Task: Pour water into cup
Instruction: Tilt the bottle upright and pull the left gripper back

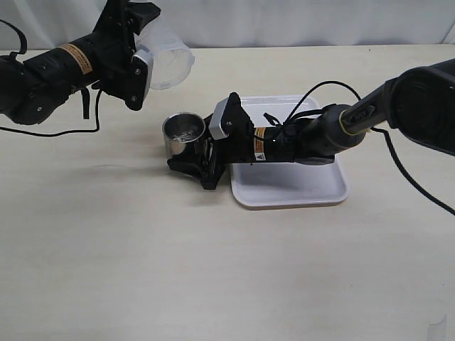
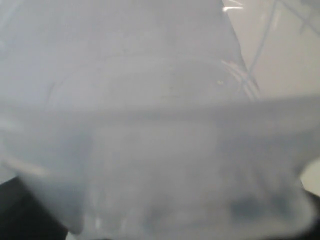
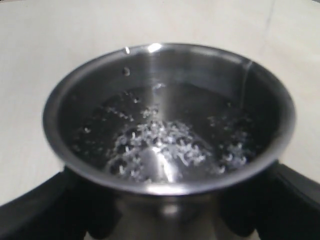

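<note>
The shiny steel cup (image 1: 183,135) stands upright on the table just left of the tray. My right gripper (image 1: 190,155) is shut on the cup, one dark finger on each side (image 3: 45,210). The cup (image 3: 165,55) holds water (image 3: 160,140) with bubbles on its surface. Up at the far left, my left gripper (image 1: 140,67) is shut on the tall translucent plastic container (image 1: 169,58). The container lies tilted with its open mouth to the right, above and left of the cup. It fills the left wrist view as a grey blur (image 2: 160,130), with the dark fingers showing at both bottom corners. I cannot tell whether any water is inside it.
A white tray (image 1: 298,188) lies right of the cup, under the right arm. Black cables (image 1: 313,92) loop over the tray, and another trails from the left arm (image 1: 50,131). Light tabletop surrounds everything.
</note>
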{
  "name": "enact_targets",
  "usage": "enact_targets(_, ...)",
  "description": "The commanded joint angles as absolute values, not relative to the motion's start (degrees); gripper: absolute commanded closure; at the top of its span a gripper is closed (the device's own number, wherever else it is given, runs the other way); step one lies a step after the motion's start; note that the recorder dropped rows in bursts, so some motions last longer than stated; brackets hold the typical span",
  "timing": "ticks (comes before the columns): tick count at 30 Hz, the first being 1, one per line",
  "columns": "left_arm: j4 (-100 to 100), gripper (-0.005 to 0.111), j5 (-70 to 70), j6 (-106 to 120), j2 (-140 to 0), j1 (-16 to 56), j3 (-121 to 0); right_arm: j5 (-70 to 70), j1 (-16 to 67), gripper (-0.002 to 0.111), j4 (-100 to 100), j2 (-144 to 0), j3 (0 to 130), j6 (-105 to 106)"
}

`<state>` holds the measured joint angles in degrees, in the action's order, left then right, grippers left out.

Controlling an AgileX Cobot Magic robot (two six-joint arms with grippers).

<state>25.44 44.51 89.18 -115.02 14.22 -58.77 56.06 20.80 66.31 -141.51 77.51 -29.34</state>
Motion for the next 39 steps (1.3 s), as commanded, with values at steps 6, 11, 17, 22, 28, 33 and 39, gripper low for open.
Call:
enact_targets(6,24.79,0.107,45.87,89.76,-114.33,14.69,-59.11,54.28,20.8,0.104,67.96,-141.85,77.51,-29.84)
enact_targets(11,24.79,0.107,45.77,90.07,-114.33,14.69,-59.11,54.28,20.8,0.104,67.96,-141.85,77.51,-29.84)
enact_targets(17,24.79,0.107,45.77,90.07,-114.33,14.69,-59.11,54.28,20.8,0.104,67.96,-141.85,77.51,-29.84)
enact_targets(22,24.79,0.107,45.77,90.07,-114.33,14.69,-59.11,54.28,20.8,0.104,67.96,-141.85,77.51,-29.84)
enact_targets(28,24.79,0.107,45.77,90.07,-114.33,14.69,-59.11,54.28,20.8,0.104,67.96,-141.85,77.51,-29.84)
enact_targets(33,24.79,0.107,44.36,89.56,-114.33,14.69,-59.11,54.28,20.8,0.104,67.96,-141.85,77.51,-29.84)
enact_targets(39,24.55,0.107,40.68,86.99,-114.33,14.69,-58.49,54.28,20.8,0.104,67.96,-141.85,77.51,-29.84)
